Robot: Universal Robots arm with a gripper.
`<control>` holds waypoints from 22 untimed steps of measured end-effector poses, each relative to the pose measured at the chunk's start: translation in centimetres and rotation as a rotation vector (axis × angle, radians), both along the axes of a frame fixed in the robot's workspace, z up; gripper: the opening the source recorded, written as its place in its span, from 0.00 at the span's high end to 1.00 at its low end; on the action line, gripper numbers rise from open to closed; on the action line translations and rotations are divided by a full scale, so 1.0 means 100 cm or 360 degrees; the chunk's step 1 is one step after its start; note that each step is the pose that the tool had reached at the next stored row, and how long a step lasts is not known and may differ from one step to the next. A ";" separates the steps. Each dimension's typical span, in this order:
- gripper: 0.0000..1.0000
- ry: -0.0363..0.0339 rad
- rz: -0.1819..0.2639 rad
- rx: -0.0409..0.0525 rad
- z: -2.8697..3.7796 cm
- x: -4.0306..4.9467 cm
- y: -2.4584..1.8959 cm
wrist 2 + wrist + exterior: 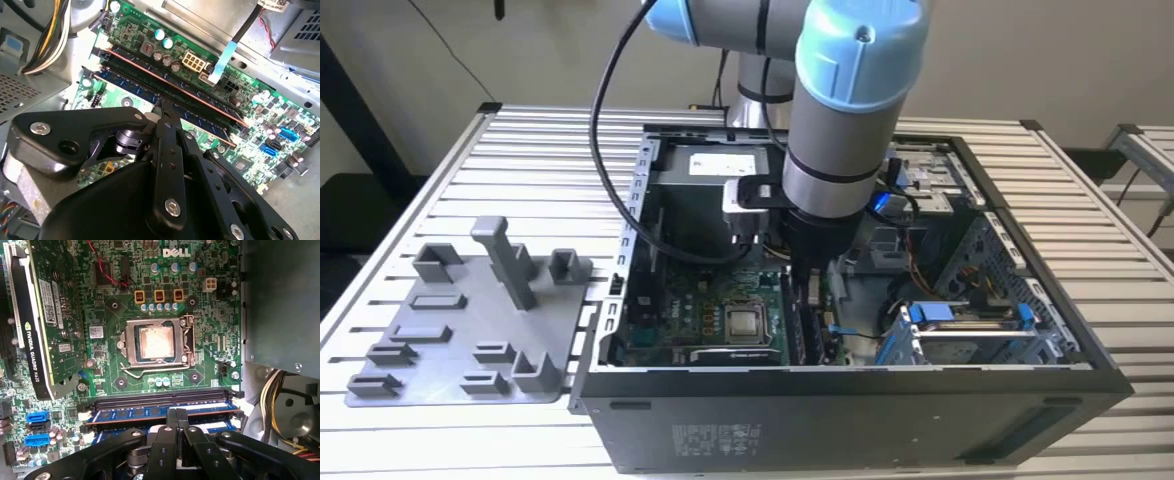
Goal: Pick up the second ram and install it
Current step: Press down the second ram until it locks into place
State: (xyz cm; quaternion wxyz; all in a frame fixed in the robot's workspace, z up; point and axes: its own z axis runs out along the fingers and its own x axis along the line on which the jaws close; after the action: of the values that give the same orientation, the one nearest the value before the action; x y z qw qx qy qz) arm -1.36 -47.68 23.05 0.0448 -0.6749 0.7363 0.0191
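Inside the open case point(854, 385) on the slatted counter point(534, 150), the arm point(847, 110) is lowered over the motherboard point(707, 320), with the tool point(807, 275) placed just above the memory slots beside the CPU socket point(744, 322). In both wrist views the fingers are seen drawn together to a narrow tip, closed, with nothing clamped between them. The tip of the tool point(181, 416) is seen touching or just over the top edge of the ram point(150, 412), which is seated upright in a slot, parallel to a black slot point(160, 400) next to it; contact cannot be told for sure. In the second wrist view the tool point(164, 106) is pressed at the middle of the ram point(200, 102), whose long copper-toned edge is run along the slot between white end latches point(102, 44). A 2nd stick point(125, 85) with a blue face is seen just beside it. A graphics card point(35, 320) is stood near the socket point(155, 342). On the exterior view's left, well apart from the case, a grey fixture plate point(467, 330) with upright posts is laid on the counter.
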 end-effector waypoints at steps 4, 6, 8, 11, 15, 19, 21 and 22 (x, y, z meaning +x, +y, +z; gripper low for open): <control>0.89 0.0000 0.0000 -0.0001 -0.0070 0.0000 -0.0001; 0.89 0.0001 0.0000 -0.0003 -0.0101 0.0000 -0.0002; 0.89 0.0002 0.0000 -0.0003 -0.0134 0.0000 -0.0002; 0.89 0.0000 0.0000 0.0004 -0.0082 0.0002 0.0004; 0.89 0.0001 0.0000 0.0000 0.0078 0.0001 0.0000; 0.89 0.0001 0.0000 0.0000 0.0197 0.0000 -0.0001; 0.89 0.0001 0.0000 0.0000 0.0209 0.0001 0.0000; 0.89 0.0001 0.0000 0.0000 0.0209 0.0001 0.0000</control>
State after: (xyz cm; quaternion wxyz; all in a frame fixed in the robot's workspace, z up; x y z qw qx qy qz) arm -1.36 -47.68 25.14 0.0447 -0.6749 0.7363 0.0193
